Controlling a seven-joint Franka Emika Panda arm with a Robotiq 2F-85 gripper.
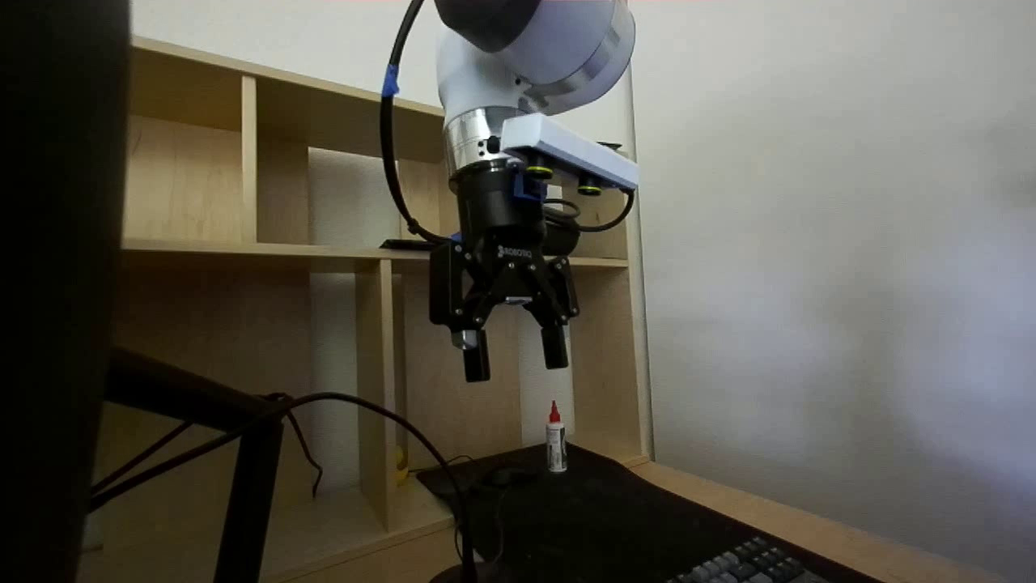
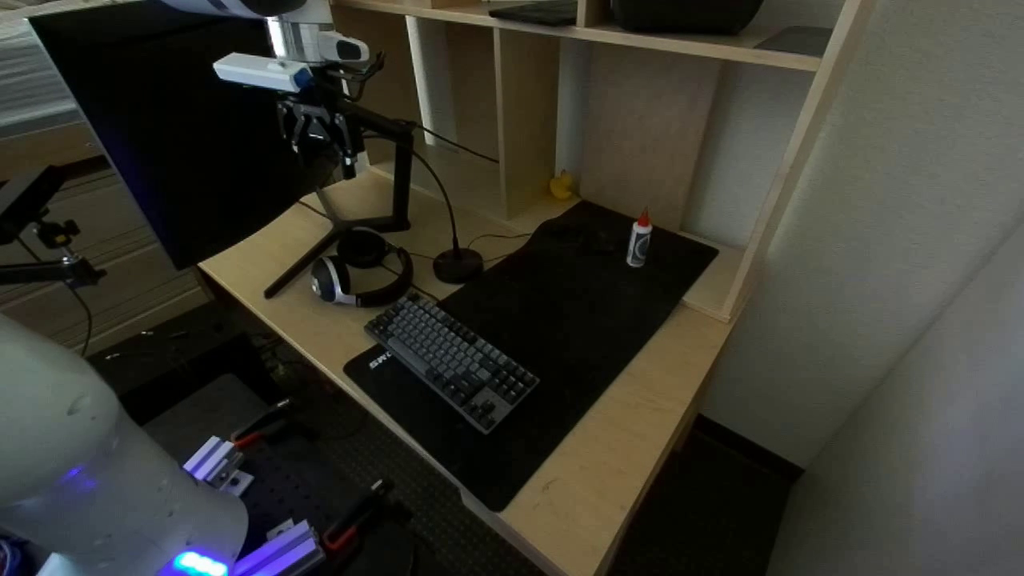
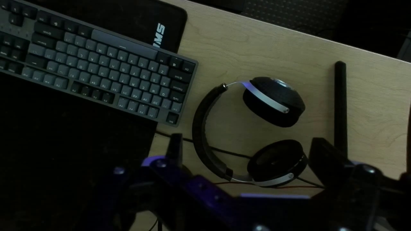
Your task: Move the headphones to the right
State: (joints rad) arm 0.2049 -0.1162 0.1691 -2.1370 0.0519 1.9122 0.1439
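With fingers (image 1: 477, 363) parted around nothing, the gripper (image 1: 516, 372) should centre over the headband (image 3: 199, 131) and straddle it squarely; the headphones (image 3: 273, 158) lie on the desk (image 3: 221, 41) between the keyboard (image 2: 454, 358) and the monitor stand (image 2: 402, 182)

A light wooden shelf unit (image 1: 374, 389) is standing at the back of a wooden desk (image 2: 628, 416) in both exterior views. Pale wall (image 1: 777, 243) is rising beside the unit (more is peeping through gaps in its backing). In an exterior view, a dark baseboard (image 2: 748, 448) is edging the wall's foot; in the wrist view, dark textured carpet (image 3: 289, 17) is lying beyond the desk's edge. Dim light (image 1: 971, 356) is falling unevenly on the wall.
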